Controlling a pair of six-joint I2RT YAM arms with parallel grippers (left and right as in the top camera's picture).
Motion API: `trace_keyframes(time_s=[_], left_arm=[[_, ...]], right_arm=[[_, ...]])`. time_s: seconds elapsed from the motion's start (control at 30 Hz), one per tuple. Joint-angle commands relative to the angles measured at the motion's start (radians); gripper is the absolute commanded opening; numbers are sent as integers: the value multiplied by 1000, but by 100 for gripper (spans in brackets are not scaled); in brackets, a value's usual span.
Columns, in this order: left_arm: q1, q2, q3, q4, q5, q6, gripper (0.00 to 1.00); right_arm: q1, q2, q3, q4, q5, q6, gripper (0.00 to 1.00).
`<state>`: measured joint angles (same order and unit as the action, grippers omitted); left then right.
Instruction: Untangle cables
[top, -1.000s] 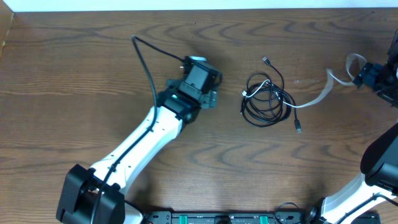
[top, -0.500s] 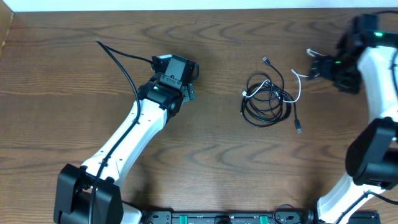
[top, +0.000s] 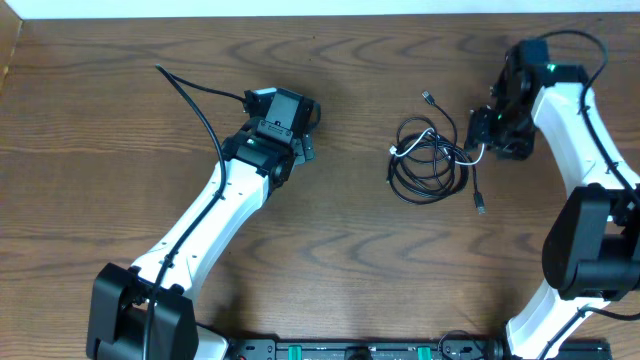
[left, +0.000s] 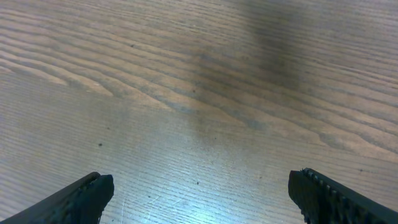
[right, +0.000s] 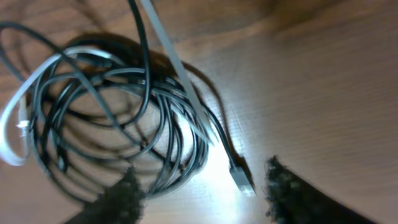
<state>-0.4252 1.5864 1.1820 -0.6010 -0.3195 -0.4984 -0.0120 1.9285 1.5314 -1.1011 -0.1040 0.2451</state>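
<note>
Your right gripper (right: 202, 169) sits low at right edge of cables (top: 428, 160). Jaws partly apart, nothing clamped. Black plug (right: 242, 177) lies on table (top: 120, 130), between gripper's fingers (right: 121, 199). White cable (right: 175, 65) crosses over black coils. Your left gripper (left: 200, 180) is spread wide over bare wood, well apart from cables, off to their left.
</note>
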Motion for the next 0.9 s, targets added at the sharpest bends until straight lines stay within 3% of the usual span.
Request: trace_keyframes(time_s=[0.0, 0.1, 0.4, 0.87], left_arm=[[5, 7, 0, -1, -7, -13, 97], [5, 7, 0, -1, -7, -13, 96], [5, 7, 0, -1, -7, -13, 97], [5, 7, 0, -1, -7, -12, 96]], right_arm=[[-3, -15, -106, 71, -34, 0, 52], [-3, -15, -157, 135, -42, 0, 40], [-3, -15, -167, 200, -46, 1, 28], [-3, -13, -207, 272, -45, 0, 28]])
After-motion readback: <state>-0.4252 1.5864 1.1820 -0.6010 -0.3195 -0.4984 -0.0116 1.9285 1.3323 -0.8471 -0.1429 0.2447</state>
